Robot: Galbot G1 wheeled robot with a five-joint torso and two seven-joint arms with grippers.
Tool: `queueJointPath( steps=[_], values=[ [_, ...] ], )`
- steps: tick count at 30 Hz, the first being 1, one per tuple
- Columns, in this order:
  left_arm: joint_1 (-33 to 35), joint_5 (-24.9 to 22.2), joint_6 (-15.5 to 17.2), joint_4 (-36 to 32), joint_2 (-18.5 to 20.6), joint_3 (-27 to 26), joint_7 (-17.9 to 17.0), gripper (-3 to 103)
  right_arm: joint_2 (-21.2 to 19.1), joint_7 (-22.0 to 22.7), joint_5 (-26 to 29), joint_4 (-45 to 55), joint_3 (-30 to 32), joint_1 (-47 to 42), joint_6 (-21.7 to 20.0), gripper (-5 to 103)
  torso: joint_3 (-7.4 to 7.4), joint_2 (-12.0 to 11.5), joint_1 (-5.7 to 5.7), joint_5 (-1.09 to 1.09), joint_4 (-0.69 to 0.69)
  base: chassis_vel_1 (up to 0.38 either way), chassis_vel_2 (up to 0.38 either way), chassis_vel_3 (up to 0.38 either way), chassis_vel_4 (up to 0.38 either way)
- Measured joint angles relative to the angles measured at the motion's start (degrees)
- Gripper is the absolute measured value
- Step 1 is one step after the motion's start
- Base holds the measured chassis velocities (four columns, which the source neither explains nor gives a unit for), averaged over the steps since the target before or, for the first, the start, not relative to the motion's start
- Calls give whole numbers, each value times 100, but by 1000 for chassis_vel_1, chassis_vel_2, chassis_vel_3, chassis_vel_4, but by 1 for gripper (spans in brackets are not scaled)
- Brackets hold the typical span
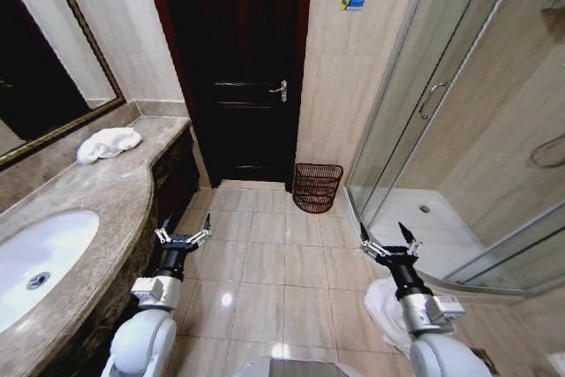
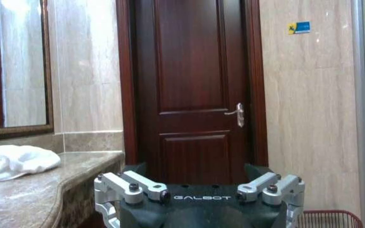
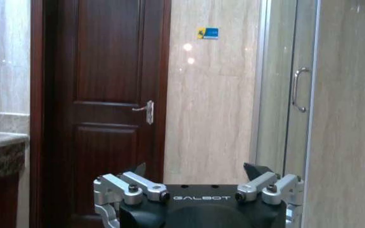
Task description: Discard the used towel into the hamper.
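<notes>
Crumpled white towel [image 1: 108, 143] lying lengthwise along marble bench [image 1: 106, 209], well beyond left gripper [image 1: 184, 236]; upright red-brown wire hamper [image 1: 317, 187] ahead between both, right gripper [image 1: 388, 244] too, fingers spread open.

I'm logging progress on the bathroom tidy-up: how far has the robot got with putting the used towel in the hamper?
Nothing looks done yet. The towel lies crumpled on the counter by the mirror, and the hamper stands on the floor beside the door. The left gripper and right gripper are both open, holding nothing, in front of the robot. Left: reaching the towel, grasping it, carrying it over, dropping it in.

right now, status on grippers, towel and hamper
Left gripper and right gripper open, empty. Towel on counter. Hamper beside door; nothing between.
</notes>
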Motion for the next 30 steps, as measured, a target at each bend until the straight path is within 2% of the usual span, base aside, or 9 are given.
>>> queueJointPath(
  steps=[9,22,30],
  values=[
    [-3,-57,189,-179,-20,25,12,100,8,-61,-6,-88,1,113,-23,100,0,0,0,0,0,0,0,0,0],
    [164,-76,51,-186,17,-48,55,100,9,-139,6,-46,2,83,-50,100,0,0,0,0,0,0,0,0,0],
    [153,85,95,-187,-34,-17,-139,100,-9,-148,67,-46,18,78,-45,100,0,0,0,0,0,0,0,0,0]
  ],
)
